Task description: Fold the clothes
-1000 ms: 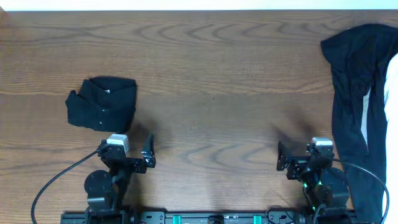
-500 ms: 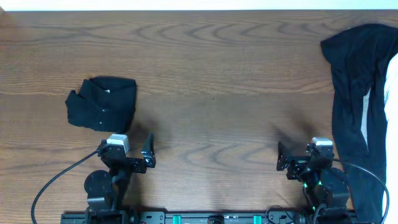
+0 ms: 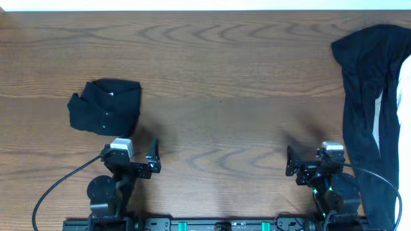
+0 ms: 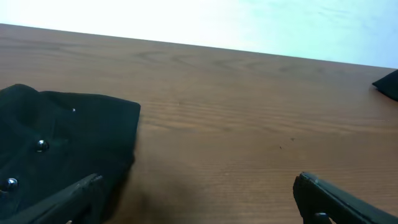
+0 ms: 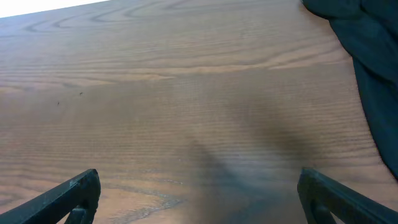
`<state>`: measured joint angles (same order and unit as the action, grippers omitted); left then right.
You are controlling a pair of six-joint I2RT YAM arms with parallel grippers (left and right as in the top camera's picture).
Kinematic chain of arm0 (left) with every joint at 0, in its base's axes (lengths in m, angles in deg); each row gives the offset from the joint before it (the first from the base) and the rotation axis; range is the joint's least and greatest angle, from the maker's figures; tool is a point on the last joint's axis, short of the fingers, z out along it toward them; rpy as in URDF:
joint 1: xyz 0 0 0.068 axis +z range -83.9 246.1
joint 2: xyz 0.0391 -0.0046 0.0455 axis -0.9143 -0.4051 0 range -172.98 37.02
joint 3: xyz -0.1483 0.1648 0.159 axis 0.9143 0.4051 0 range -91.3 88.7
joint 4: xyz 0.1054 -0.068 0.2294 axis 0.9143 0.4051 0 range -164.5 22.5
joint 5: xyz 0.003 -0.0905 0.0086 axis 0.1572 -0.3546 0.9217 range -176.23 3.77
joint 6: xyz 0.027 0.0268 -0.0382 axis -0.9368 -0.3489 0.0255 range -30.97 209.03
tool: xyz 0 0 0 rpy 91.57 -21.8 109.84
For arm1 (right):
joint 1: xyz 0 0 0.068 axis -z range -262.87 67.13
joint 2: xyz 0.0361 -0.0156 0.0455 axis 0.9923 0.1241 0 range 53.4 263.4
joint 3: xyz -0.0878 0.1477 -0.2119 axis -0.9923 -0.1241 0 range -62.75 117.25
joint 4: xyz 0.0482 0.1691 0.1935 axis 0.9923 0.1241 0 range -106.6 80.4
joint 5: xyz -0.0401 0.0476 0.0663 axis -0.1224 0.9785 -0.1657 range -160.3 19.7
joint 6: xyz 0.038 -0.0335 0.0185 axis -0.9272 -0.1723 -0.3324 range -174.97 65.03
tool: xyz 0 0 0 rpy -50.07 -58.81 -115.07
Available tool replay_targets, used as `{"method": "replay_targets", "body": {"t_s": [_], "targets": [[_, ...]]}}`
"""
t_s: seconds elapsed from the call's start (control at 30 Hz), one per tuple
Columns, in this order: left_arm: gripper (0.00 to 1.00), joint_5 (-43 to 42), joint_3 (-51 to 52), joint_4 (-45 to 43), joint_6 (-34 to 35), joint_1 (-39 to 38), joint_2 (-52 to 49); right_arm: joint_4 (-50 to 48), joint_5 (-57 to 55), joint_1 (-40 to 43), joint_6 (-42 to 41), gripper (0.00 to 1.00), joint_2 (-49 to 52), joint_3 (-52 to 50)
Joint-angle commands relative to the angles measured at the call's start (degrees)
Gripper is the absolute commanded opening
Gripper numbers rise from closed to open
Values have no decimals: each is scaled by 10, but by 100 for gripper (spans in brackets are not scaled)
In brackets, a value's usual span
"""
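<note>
A folded black garment [image 3: 104, 106] with small metal snaps lies on the left of the wooden table, also in the left wrist view [image 4: 56, 137]. Long black pants [image 3: 366, 96] lie unfolded along the right edge, with a white piece [image 3: 380, 122] showing beside them; the right wrist view has the pants [image 5: 373, 62] at its right. My left gripper [image 3: 128, 157] [image 4: 198, 180] is held open above the table near the front edge, just in front of the folded garment, holding nothing. My right gripper [image 3: 318, 163] [image 5: 199, 175] is open and empty, left of the pants.
The wooden table [image 3: 225, 77] stretches between the two garments. A black cable [image 3: 58, 186] loops from the left arm's base, and another cable [image 3: 379, 179] runs over the pants at the right. A rail [image 3: 218, 224] lines the front edge.
</note>
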<state>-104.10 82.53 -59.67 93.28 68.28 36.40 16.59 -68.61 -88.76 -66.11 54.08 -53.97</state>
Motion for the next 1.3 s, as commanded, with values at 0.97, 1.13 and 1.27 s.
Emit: {"method": "replay_targets", "body": {"t_s": [0.97,1.13,1.27], "targets": [[98,-125,-332,59,165,-2,-275,-190,212,7,-74,99,269,249],[98,-125,-521,231,107,-2,-476,-62,190,7,-69,99,474,411],[98,-125,-666,368,59,-2,-605,105,165,8,0,99,646,578]]}}
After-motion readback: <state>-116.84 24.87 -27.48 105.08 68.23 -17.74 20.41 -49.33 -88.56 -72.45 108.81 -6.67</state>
